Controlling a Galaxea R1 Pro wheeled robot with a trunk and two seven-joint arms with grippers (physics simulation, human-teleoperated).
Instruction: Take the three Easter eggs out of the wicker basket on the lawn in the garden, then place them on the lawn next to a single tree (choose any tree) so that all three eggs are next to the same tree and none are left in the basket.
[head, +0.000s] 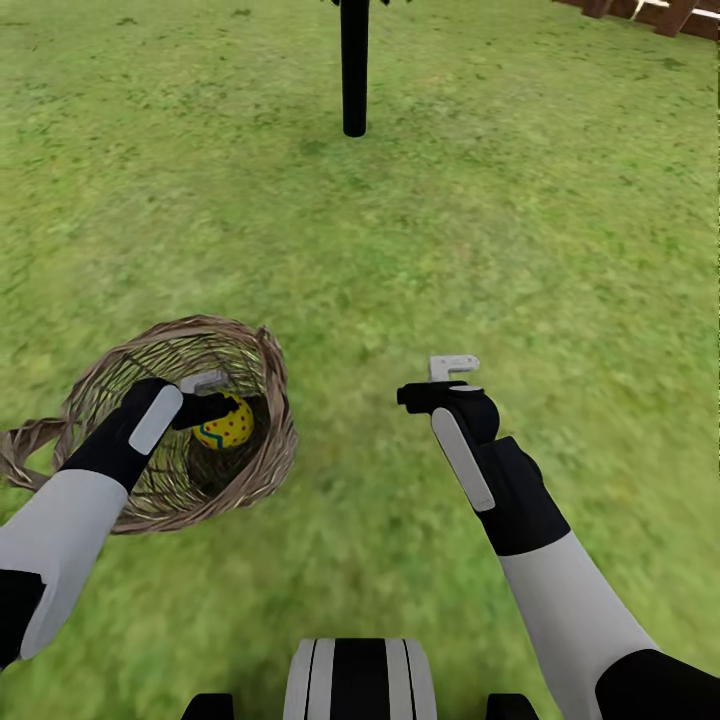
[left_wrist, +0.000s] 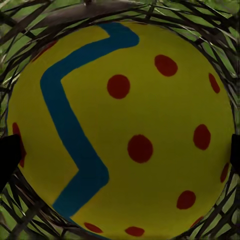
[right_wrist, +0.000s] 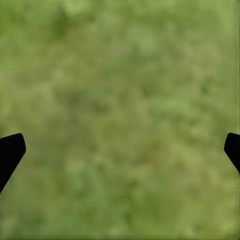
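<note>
Reaching my left gripper (head: 215, 400) into the wicker basket (head: 262, 345) lying tipped on the lawn (head: 450, 250), I'm straddling one Easter egg (left_wrist: 125, 130) with jaws apart, right gripper (right_wrist: 120, 150) open over grass, risking the smooth egg squirting deeper if I'm closing off-centre.

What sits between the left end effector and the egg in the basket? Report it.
Nothing visible. The left end effector is already inside the wicker basket, and in the left wrist view the Easter egg sits directly between its fingertips, with only basket weave around and behind it.
</note>
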